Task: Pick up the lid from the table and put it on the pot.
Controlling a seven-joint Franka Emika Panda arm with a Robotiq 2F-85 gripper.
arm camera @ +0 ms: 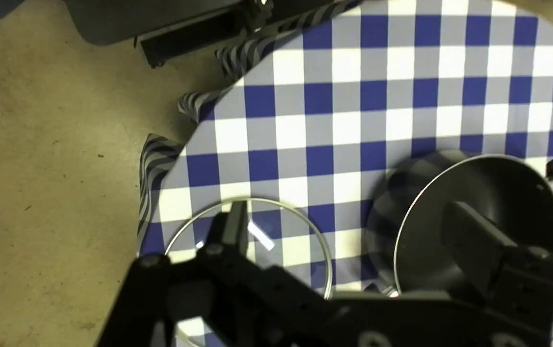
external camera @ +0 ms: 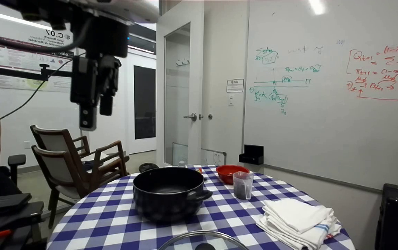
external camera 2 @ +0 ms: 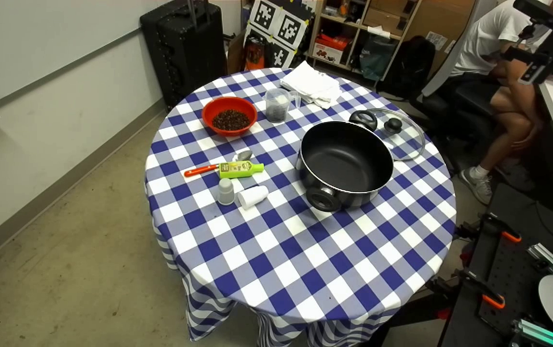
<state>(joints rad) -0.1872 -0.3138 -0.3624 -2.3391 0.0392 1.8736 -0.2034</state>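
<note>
The clear glass lid (external camera 2: 407, 144) lies flat on the checked table (external camera 2: 295, 260), its black knob up, close beside the pot. Its near part is cut off in an exterior view (external camera: 185, 243), and my gripper hides part of it in the wrist view (arm camera: 295, 241). The black pot (external camera 2: 346, 161) stands uncovered and empty, and it also shows in an exterior view (external camera: 167, 205) and the wrist view (arm camera: 423, 231). My gripper (external camera: 97, 113) is open and empty, high above the table. In the wrist view the gripper (arm camera: 348, 209) has one finger over the lid and one over the pot.
A red bowl of dark beans (external camera 2: 230, 103), a clear measuring cup (external camera 2: 276, 107) and folded white towels (external camera 2: 311, 84) stand across the table. A green bottle (external camera 2: 237, 169), a red-handled spoon (external camera 2: 201, 170), a shaker (external camera 2: 226, 193) and a white cup (external camera 2: 253, 196) lie or stand beside the pot.
</note>
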